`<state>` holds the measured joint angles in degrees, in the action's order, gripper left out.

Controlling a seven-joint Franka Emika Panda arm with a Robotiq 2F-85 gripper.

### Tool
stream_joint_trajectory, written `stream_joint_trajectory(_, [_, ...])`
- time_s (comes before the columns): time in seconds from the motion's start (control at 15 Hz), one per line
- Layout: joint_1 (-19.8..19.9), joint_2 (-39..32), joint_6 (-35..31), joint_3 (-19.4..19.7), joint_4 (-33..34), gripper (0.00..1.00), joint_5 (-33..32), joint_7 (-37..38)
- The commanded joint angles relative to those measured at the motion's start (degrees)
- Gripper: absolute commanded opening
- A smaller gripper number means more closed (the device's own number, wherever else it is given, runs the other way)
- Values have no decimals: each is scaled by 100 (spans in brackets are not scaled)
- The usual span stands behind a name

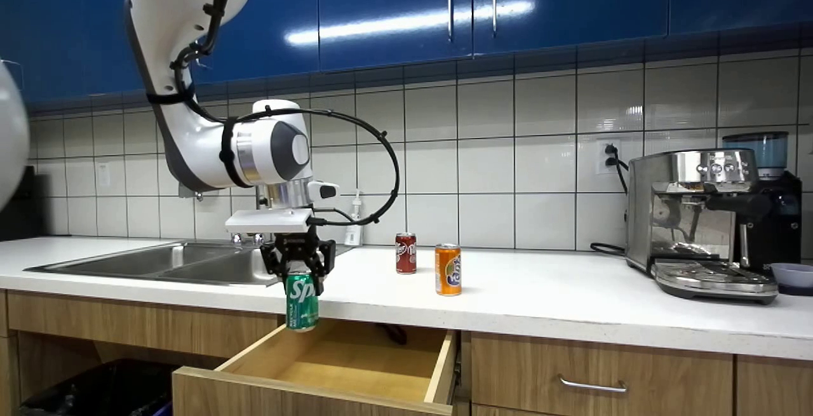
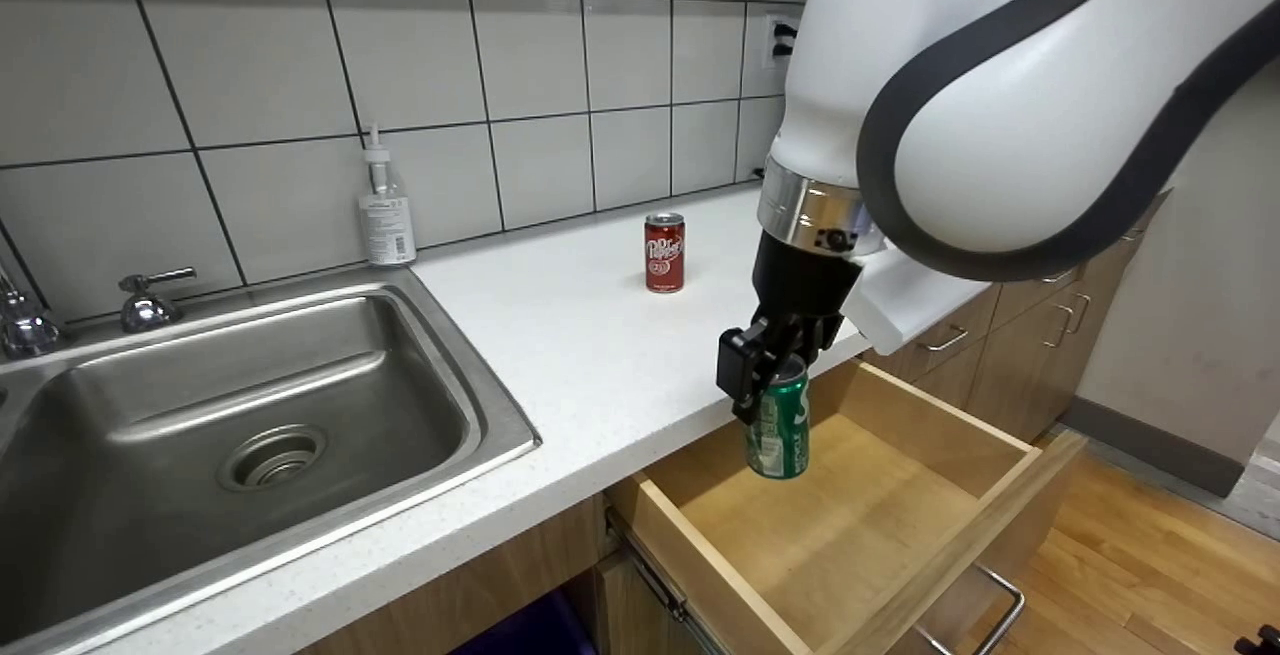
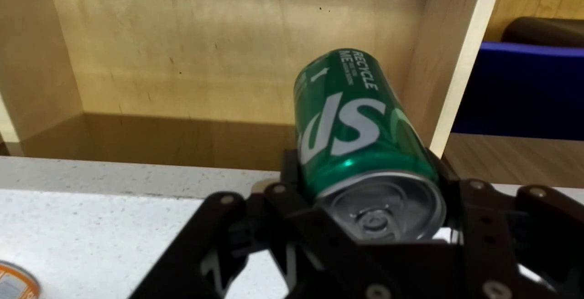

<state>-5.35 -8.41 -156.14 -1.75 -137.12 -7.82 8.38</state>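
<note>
My gripper (image 1: pixel 302 281) is shut on a green Sprite can (image 1: pixel 302 307), with one finger on each side near the can's top. In both exterior views the can hangs roughly upright over the pulled-out wooden drawer (image 2: pixel 850 505), near its sink-side wall and close to the counter edge. The wrist view shows the lid and pull tab of the Sprite can (image 3: pixel 351 116) between the dark fingers (image 3: pixel 290 169), with the drawer floor (image 3: pixel 182 61) beyond. Air separates the can's base from the drawer floor. Part of the lid is hidden by the gripper.
A red Dr Pepper can (image 1: pixel 406 254) and an orange Fanta can (image 1: pixel 448 270) stand on the white counter (image 1: pixel 540 301). The steel sink (image 2: pixel 510 425) and a soap bottle (image 2: pixel 387 220) lie to one side, an espresso machine (image 1: pixel 692 213) to the other. Blue cabinets (image 1: pixel 394 9) hang above.
</note>
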Motion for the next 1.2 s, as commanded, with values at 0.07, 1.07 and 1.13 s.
stream_joint_trajectory(0.07, [-38,-113,-155,-32,2,38,58,32])
stream_joint_trajectory(1.07, [-145,-757,-521,70,38,38,-32,-5])
stream_joint_trajectory(1.13, [-161,-798,-584,87,40,38,-58,-3])
